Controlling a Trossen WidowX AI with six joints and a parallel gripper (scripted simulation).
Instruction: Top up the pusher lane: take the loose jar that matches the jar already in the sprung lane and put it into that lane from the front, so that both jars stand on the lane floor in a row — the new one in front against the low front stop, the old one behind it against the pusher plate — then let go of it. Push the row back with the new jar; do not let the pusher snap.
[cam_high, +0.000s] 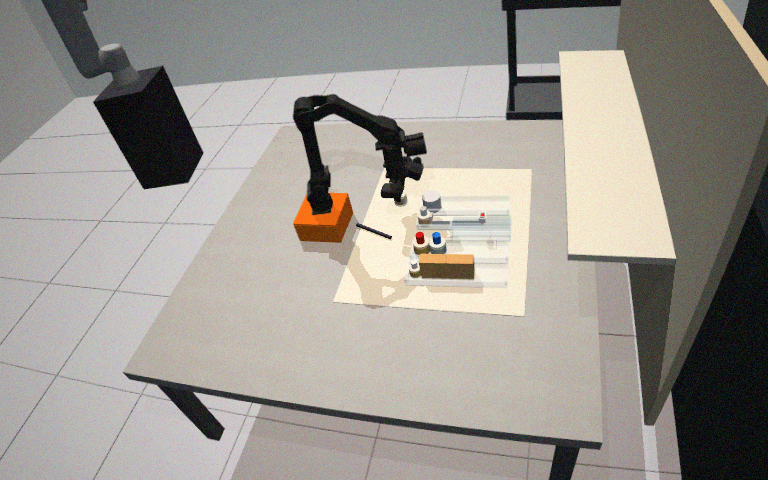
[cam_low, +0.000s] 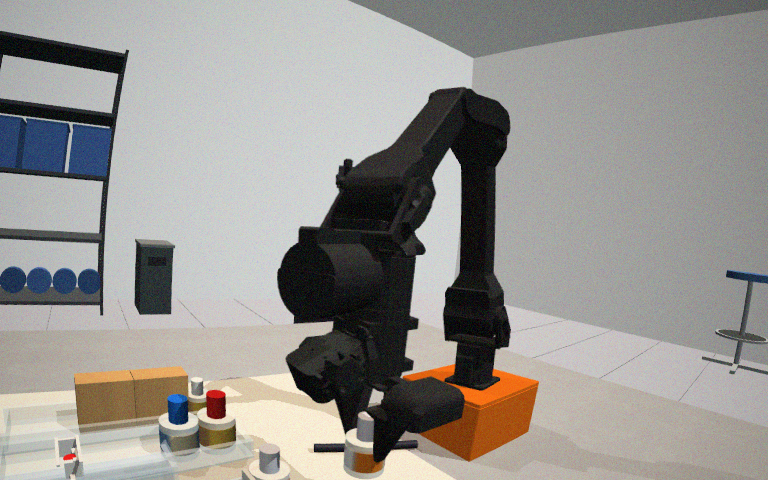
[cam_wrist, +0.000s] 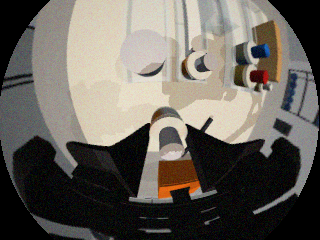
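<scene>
Gripper (cam_high: 396, 199) (cam_low: 362, 435) (cam_wrist: 167, 127): part-closed on the grey-capped jar (cam_high: 400, 199) (cam_low: 360, 457) (cam_wrist: 169, 124), outside the lane. The near finger hides part of its orange band; in the top view the gripper covers most of it. Pusher plate indistinct.

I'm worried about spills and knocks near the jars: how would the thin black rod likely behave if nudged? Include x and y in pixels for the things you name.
The black rod (cam_high: 373, 230) (cam_low: 328, 447) would probably roll, being slim and seemingly round. It looks straight, so likely stiff. Lying flat on its side, it probably wouldn't tip.
</scene>
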